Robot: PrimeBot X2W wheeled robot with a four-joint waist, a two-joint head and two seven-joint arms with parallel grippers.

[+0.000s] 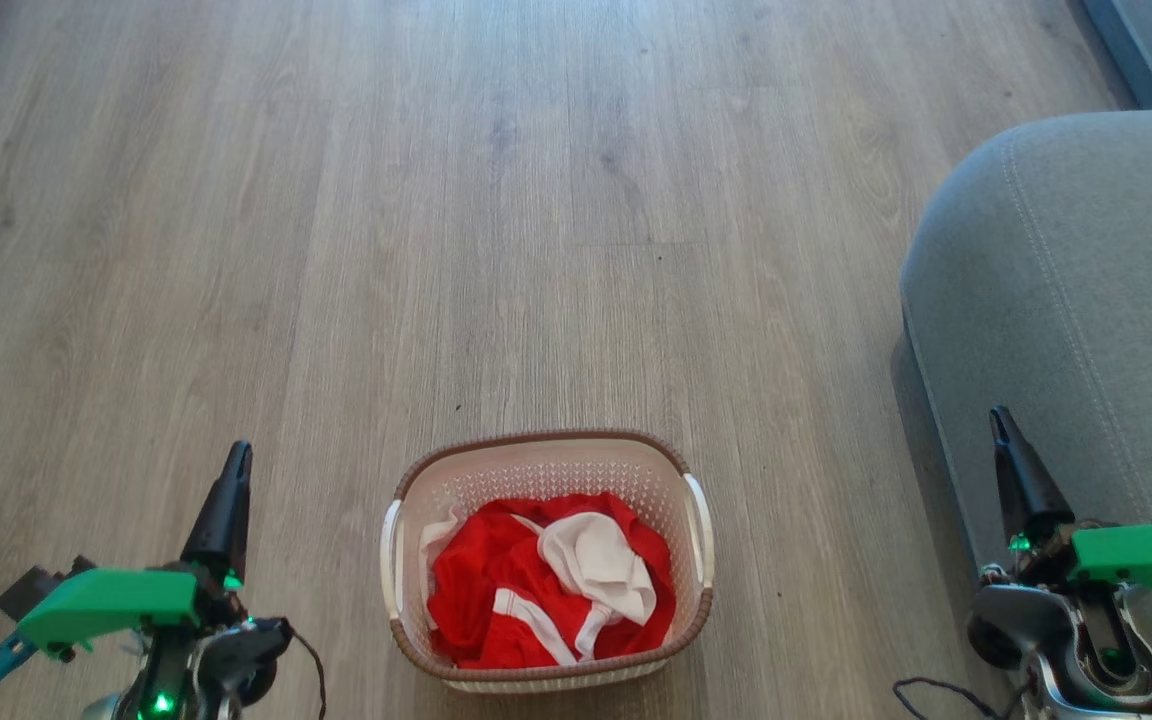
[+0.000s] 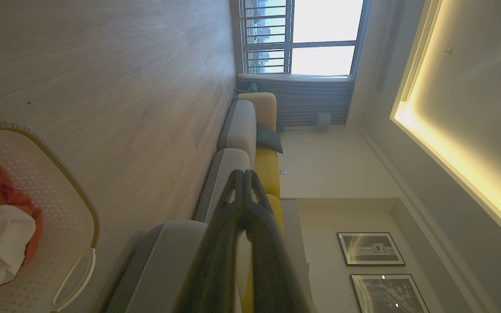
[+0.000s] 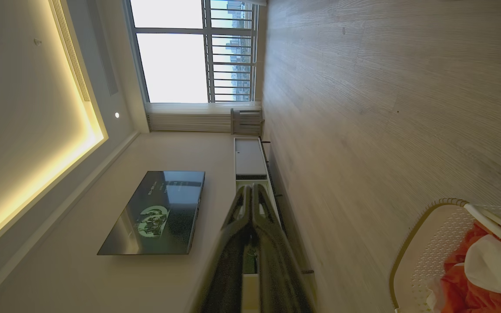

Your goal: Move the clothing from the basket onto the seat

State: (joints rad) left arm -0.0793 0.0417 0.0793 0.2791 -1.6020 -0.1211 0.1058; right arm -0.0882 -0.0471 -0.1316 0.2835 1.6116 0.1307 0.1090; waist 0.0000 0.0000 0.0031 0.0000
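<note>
Left gripper [image 1: 239,452] at 7 o'clock, right gripper [image 1: 998,416] at 5, both pinched shut, empty; clothing [image 1: 496,575] in basket [image 1: 536,441] at 6

One basket [image 1: 546,438], one heap of clothing [image 1: 521,585], one seat [image 1: 1066,250], two grippers [image 1: 236,455] [image 1: 999,418]

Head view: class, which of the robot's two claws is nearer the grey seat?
The right claw, seen against the seat's edge; the left claw is over the floor on the basket's other side.

Bright red clothing [image 1: 496,590] with white stripes and panels fills a cream perforated basket [image 1: 546,470] rimmed in brown weave, on a pale wood-grain floor [image 1: 336,250] beside a grey, light-stitched seat [image 1: 1066,280].
</note>
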